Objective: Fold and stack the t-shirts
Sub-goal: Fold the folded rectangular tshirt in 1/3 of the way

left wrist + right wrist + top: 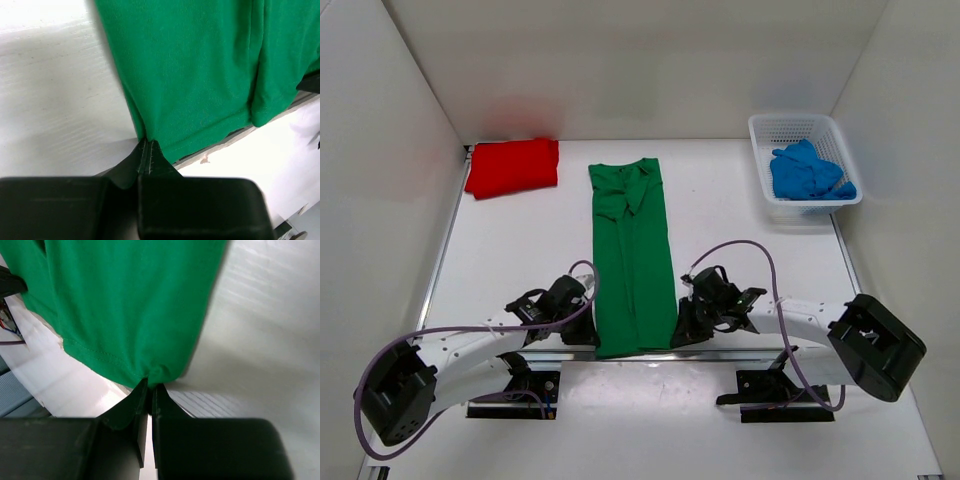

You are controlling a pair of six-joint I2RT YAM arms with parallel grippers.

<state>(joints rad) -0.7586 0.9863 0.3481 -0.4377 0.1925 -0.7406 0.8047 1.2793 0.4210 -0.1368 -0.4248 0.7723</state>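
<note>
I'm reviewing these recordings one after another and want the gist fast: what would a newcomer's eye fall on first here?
First, the green t-shirt, folded into a long strip down the middle of the table, with the left gripper and right gripper each shut on a near corner of it. Next, the red t-shirt folded at the far left, and the blue t-shirt crumpled in the white basket at the far right.

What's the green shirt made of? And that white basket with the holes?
The green t-shirt looks like soft knit cloth, maybe cotton: matte, with a fine weave, a stitched hem and gentle wrinkles. The white basket looks like hard plastic: smooth, a little shiny, and moulded into an even mesh of holes.
</note>
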